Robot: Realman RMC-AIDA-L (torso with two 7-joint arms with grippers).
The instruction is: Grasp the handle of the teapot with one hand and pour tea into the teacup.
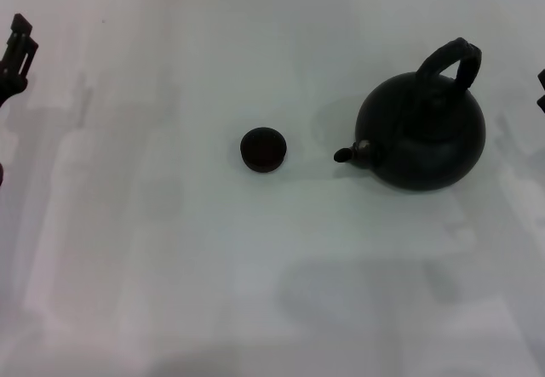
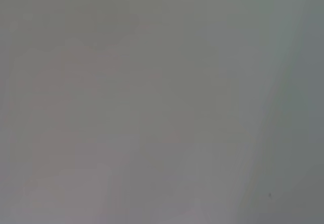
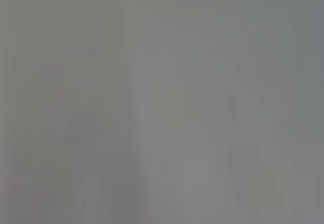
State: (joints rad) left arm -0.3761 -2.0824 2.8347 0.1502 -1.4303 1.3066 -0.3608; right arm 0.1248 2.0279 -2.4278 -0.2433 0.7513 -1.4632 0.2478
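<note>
In the head view the round black teapot [image 1: 423, 130] stands upright on the white table at the right, its short spout pointing left toward the teacup. Its thick arched handle [image 1: 451, 64] rises over the body. The small dark teacup [image 1: 263, 149] sits near the middle of the table, a short gap left of the spout. My left gripper [image 1: 17, 54] hangs at the far left edge, well away from both. Only a sliver of my right gripper [image 1: 542, 89] shows at the far right edge, beside the teapot. Both wrist views show only plain table surface.
The white table [image 1: 170, 266] stretches around the teacup and the teapot. Its far edge runs along the top of the head view.
</note>
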